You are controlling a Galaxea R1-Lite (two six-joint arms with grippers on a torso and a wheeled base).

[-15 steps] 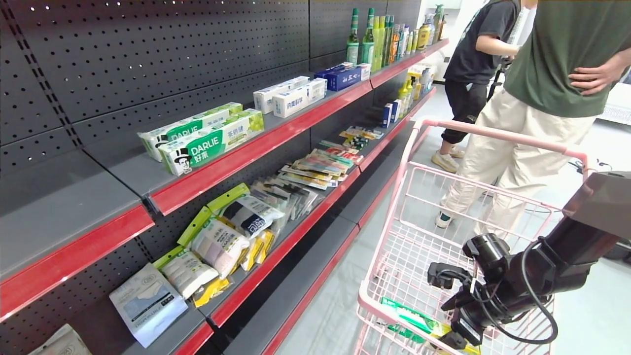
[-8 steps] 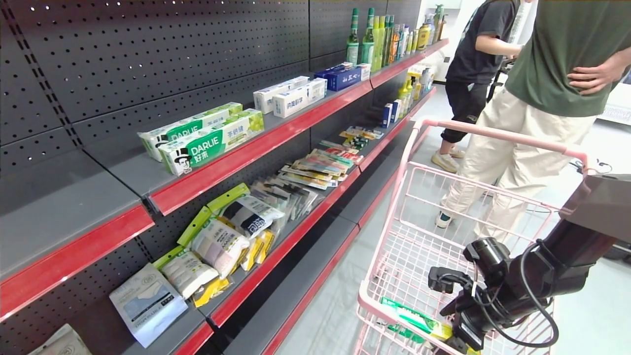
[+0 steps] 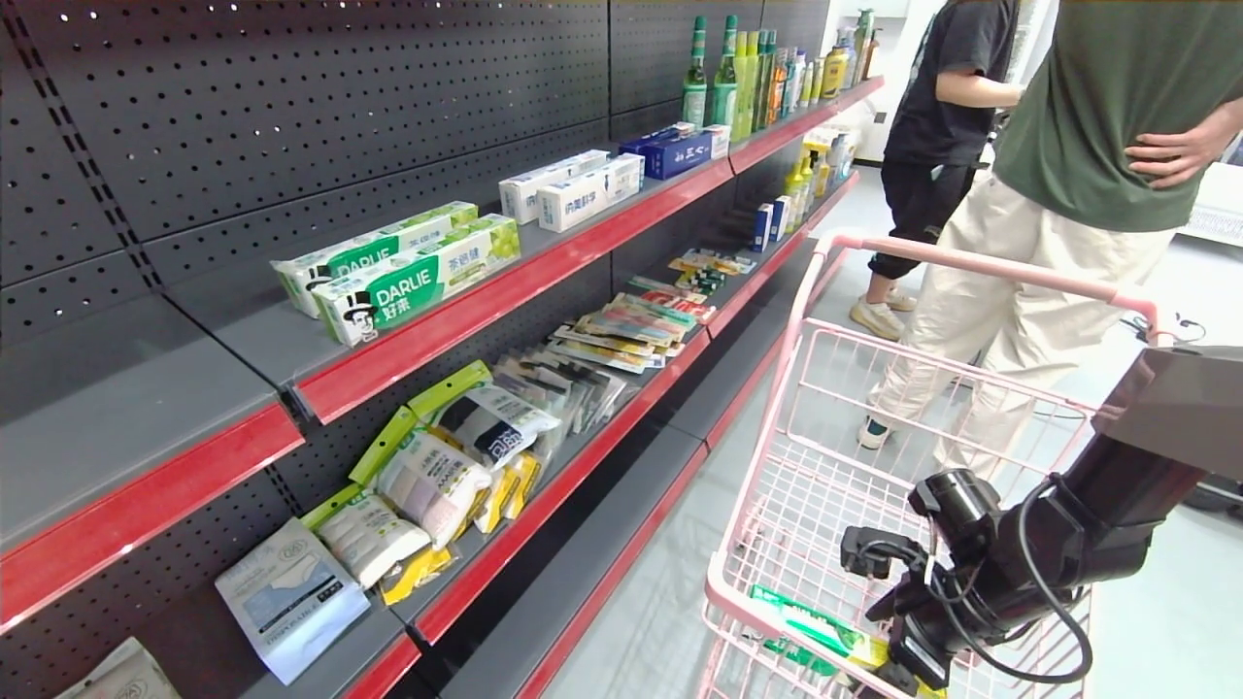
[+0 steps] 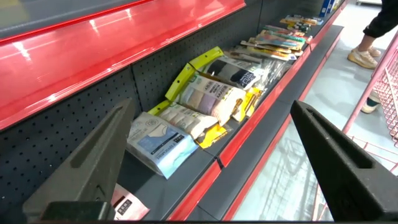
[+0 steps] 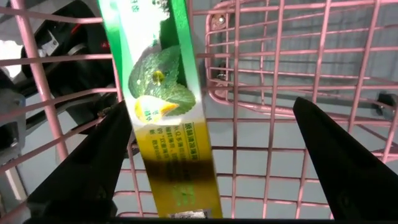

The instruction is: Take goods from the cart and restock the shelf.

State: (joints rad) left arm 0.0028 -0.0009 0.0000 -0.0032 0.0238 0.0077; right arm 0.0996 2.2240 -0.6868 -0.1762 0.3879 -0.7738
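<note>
The long green-and-yellow cardboard toothpaste box (image 5: 163,93) is lying flat on the wire floor of the pink wire shopping cart (image 3: 777,417), at the cart's near end. The right gripper (image 5: 208,118) is hanging inside the cart just above the box, its fingers spread apart and gripping nothing.

The box is sitting off-centre in that gap, close against one finger and well apart from the other. If the gripper closes from here, the near finger may be pushing the box sideways or landing on its top face rather than pinching it. A fingertip going lower could also be catching in the cart's mesh. The grip seems to be falling near the box's yellow end, so the long box may be tipping as it lifts and snagging on the cart's rim.

The left gripper (image 4: 211,106) is waiting outside the cart on its shelf side, fingers wide apart and empty.

Compared with a second ago, the right arm is sitting slightly deeper in the cart, nearer the box. Over the last half second it is hardly shifting. The box is lying where it was.
</note>
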